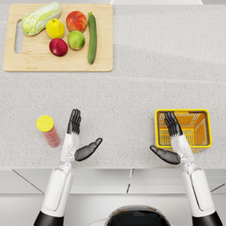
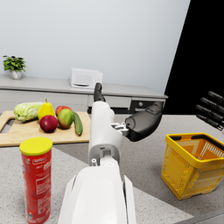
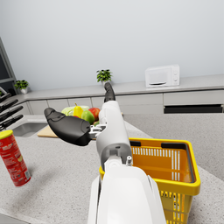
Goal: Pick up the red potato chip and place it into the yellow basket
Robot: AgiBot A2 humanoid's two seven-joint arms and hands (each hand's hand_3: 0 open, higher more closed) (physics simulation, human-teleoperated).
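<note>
Head view: we see both hands empty above the desk [image 1: 132, 92], with the red potato chip can [image 1: 48, 130] standing untouched.

We find the can upright on the desk, yellow lid up, just beside our left hand [image 1: 78, 141] on its outer side and apart from it; this hand hovers with fingers stretched forward and thumb spread wide toward the middle, gripping nothing. Our right hand [image 1: 171, 140] is likewise splayed wide and holds nothing, its fingers reaching over the near rim of the yellow basket [image 1: 203, 115], which sits on the desk well apart from the can. At the far left corner we see a wooden cutting board [image 1: 101, 57] carrying a cabbage [image 1: 40, 17], a pear [image 1: 55, 28], a cucumber [image 1: 92, 37] and round fruits.
</note>
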